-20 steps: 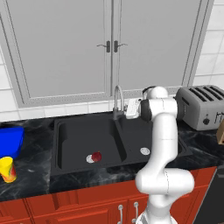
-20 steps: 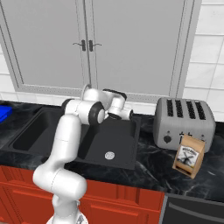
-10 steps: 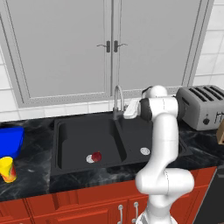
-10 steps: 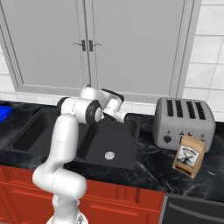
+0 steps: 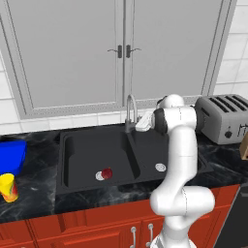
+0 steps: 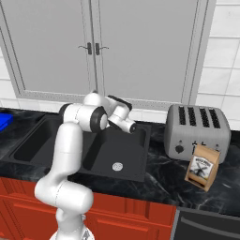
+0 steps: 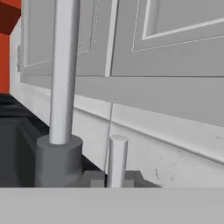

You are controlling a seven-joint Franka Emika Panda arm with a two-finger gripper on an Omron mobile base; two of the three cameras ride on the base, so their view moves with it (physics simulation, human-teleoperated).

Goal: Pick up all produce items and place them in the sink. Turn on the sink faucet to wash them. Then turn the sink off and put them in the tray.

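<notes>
The sink (image 5: 77, 167) holds one dark-red fruit (image 5: 107, 173) beside the left basin's drain, at 3 o'clock. The claw (image 5: 141, 122), fingers together, sits by the faucet (image 5: 130, 109).

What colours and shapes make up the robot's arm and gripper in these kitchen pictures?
The arm is glossy white, built of rounded tubular segments with dark bands at the joints. Its gripper is a small white block with a dark tip. No cables or markings show.

Count: one red fruit (image 5: 107, 173), one double-basin sink (image 5: 87, 157), one faucet (image 5: 130, 109), one blue tray (image 5: 10, 156), one yellow cup (image 5: 8, 187), one toaster (image 5: 224, 117), one paper bag (image 6: 203, 166).
</notes>
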